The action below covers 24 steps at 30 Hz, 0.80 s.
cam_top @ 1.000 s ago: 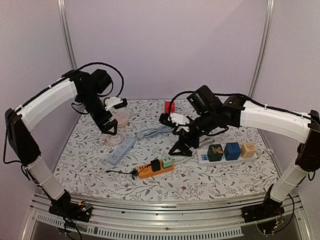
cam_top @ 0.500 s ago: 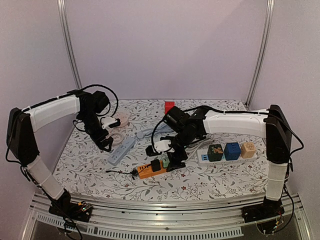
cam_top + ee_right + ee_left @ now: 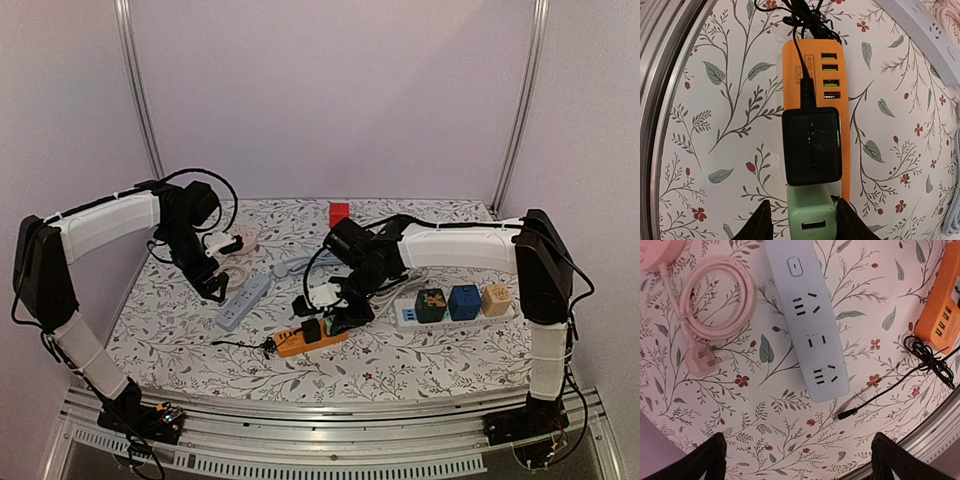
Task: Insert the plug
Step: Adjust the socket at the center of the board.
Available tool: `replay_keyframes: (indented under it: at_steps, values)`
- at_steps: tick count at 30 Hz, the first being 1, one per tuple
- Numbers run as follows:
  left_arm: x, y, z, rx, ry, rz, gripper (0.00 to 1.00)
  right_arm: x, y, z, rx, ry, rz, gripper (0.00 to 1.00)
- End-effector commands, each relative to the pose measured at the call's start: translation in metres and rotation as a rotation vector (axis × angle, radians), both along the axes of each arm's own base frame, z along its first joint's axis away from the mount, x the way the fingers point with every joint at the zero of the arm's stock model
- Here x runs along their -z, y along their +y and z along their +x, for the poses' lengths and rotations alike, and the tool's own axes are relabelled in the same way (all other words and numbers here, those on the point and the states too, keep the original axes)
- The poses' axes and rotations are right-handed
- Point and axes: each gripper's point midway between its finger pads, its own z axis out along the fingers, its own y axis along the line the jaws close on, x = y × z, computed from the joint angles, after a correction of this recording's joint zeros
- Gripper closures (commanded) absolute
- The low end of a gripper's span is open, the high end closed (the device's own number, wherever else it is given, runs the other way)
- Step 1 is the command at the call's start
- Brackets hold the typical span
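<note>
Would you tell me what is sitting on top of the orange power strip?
A black adapter and a green adapter sit plugged on the orange power strip; a black cable runs along its USB end. The sockets beneath them are covered.

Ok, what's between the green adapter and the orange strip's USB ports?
A black adapter plugged into the orange strip, right against the green adapter; right wrist view.
</note>
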Motion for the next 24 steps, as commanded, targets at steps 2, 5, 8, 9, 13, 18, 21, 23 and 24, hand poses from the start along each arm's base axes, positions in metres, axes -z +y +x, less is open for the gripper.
replay_keyframes:
  at_steps: [2,5,8,9,13,18,21,23,24]
  values:
    - [0.0,-0.001,0.002,-0.008,-0.009,-0.018,0.01,0.01,-0.013,0.001,0.02,0.028,-0.032,0.64]
    - [0.0,0.0,0.002,-0.01,-0.009,-0.017,0.01,0.014,-0.019,0.002,0.033,0.029,-0.048,0.67]
    - [0.001,-0.001,0.002,-0.008,-0.004,-0.018,0.01,0.015,-0.026,0.003,0.038,0.027,-0.056,0.71]
    - [0.001,-0.001,0.001,-0.008,-0.004,-0.018,0.01,0.014,-0.027,0.004,0.04,0.026,-0.057,0.72]
    - [0.004,-0.001,0.002,-0.009,0.002,-0.016,0.01,0.015,-0.032,0.004,0.048,0.027,-0.062,0.77]
    - [0.017,-0.005,0.005,-0.031,0.024,-0.019,0.01,0.02,-0.044,-0.001,0.048,0.03,-0.087,0.77]
    - [0.034,-0.012,0.01,-0.061,0.061,-0.009,0.02,0.019,-0.047,-0.001,0.045,0.019,-0.089,0.64]
    - [0.045,-0.022,0.013,-0.057,0.088,-0.003,0.03,0.016,-0.046,0.001,0.067,0.017,-0.084,0.51]
    - [0.05,-0.026,0.013,-0.049,0.099,0.007,0.03,0.012,-0.045,0.002,0.074,0.013,-0.076,0.45]
